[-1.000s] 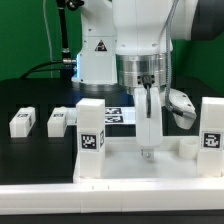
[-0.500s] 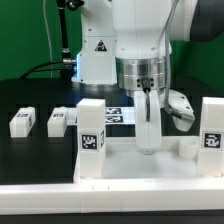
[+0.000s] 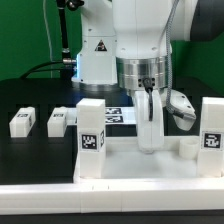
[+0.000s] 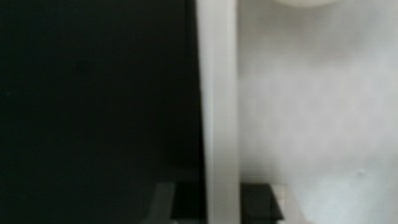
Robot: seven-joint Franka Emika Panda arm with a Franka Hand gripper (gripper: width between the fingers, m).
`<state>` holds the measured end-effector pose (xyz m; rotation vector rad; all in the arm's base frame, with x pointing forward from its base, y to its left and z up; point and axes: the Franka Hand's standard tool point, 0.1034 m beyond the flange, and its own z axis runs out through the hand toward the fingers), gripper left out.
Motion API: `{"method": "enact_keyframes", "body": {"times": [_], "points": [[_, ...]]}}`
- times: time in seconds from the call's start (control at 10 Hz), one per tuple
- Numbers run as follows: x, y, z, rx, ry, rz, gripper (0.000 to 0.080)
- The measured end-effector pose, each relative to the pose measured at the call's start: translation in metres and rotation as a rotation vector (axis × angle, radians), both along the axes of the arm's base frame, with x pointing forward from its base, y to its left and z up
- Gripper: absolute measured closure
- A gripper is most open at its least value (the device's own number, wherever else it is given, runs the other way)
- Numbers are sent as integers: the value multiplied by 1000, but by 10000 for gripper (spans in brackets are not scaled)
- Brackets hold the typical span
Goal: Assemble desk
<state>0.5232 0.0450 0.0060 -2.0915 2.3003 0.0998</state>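
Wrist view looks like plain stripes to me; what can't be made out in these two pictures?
Wrist view: too close and blurred; only the tabletop and its rim read.
Exterior view: the marker board is mostly hidden by a leg and the jaws.
Exterior view: tags on the loose legs are too small to read.

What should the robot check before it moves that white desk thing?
1. Gripper shut: ok.
2. Fingers pinching the tabletop by its rim: looks ok. The wrist view shows the thin white rim running between them.
3. Two loose legs lying away from the gripper: ok.
4. Two upright legs properly seated in the tabletop: cannot tell.
5. Grip firm enough to drag or lift without slipping: cannot tell.
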Motion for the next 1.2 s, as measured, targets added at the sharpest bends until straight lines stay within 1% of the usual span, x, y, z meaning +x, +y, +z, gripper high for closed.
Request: {"method": "enact_keyframes", "body": {"times": [0.4,0.5,0.6,0.7,0.8,0.9,1.0,1.2], "points": [[0,-1,0,-1,-4,22,731],[-2,-11,2,-19,-53,185,731],[-9,-17,5,-15,-52,278,732],[-18,-24,3,-4,-38,378,732],[-24,-32,0,-4,-37,469,732],[-28,-38,-1,-13,-41,509,731],[-28,-38,-1,-13,-41,528,731],[-32,-47,-1,-8,-36,651,730]]}}
